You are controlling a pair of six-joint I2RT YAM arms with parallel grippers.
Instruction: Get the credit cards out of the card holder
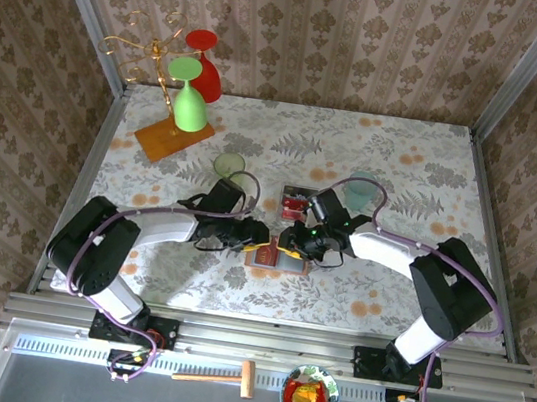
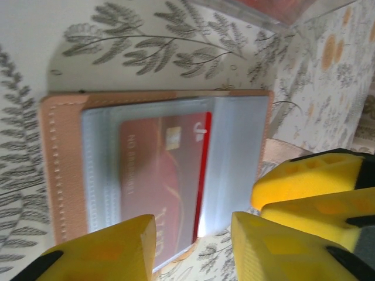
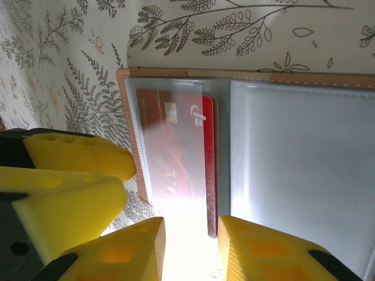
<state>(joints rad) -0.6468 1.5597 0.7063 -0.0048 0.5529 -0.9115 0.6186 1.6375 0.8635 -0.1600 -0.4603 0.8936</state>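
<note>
The tan card holder (image 1: 270,255) lies open on the flowered tablecloth between both grippers. Its clear grey-blue pockets (image 3: 299,170) face up, and a red credit card (image 3: 176,146) sits in one pocket, its long edge sticking out toward the fold. The same red card (image 2: 161,175) and tan wallet edge (image 2: 61,170) appear in the left wrist view. My left gripper (image 2: 193,246) hangs open over the card's lower edge. My right gripper (image 3: 190,252) is open too, straddling the card's protruding red edge. Each gripper's yellow fingers (image 2: 316,181) show in the other's view.
A clear box (image 1: 295,205) with red contents sits just behind the wallet. Two pale green cups (image 1: 229,165) (image 1: 359,192) stand further back. A gold rack on an orange base (image 1: 172,136) holds green and red glasses at the back left.
</note>
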